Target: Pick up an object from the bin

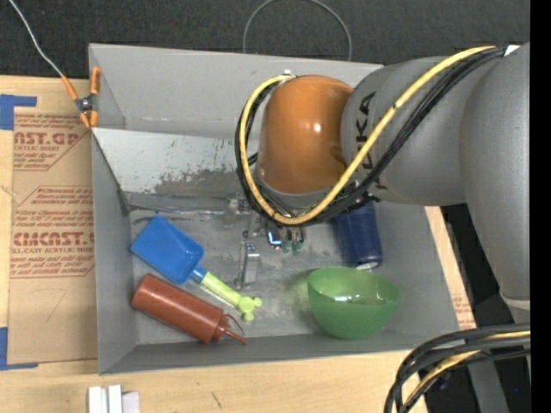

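Blue plastic scoop with lime-green handle (168, 249) lies just left of the gripper (250, 269), handle slanting toward it; can't tell if the fingers (250, 255) are spread or pressed together.

Blue scoop (168, 249) with yellow-green handle, flat at the bin's (112, 231) left. Red-brown bottle (181, 308) on its side just beside it, nozzle pointing right. Green bowl (353, 299) upright at right; dark blue can (358, 237) just behind, partly hidden.

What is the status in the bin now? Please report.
Hand low in the bin, over its bare middle. Nearest: blue scoop with green handle, on view's left. Blue can, green bowl on view's right.
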Controlling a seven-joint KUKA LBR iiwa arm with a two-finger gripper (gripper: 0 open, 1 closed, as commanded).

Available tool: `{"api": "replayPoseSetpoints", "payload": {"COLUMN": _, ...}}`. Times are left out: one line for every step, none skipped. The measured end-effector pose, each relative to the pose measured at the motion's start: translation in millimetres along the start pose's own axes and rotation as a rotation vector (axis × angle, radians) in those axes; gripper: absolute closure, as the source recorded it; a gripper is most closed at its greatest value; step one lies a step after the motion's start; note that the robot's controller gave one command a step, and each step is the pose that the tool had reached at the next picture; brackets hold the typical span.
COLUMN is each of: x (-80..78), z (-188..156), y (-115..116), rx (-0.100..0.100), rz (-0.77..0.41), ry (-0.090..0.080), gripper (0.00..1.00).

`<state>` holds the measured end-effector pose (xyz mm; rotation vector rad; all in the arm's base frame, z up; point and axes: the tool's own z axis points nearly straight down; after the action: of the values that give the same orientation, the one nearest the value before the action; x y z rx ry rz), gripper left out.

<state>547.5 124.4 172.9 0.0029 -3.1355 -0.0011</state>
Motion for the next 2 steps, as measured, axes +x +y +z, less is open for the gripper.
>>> {"api": "replayPoseSetpoints", "payload": {"x": -1.6, "z": -5, "y": -1, "rx": -0.001, "rz": 0.001, "ry": -0.007, "gripper": 0.0}}
{"api": "replayPoseSetpoints", "payload": {"x": 62.9, "z": 76, "y": 49, "rx": 0.0, "rz": -0.055, "ry": 0.009, "gripper": 0.0}}
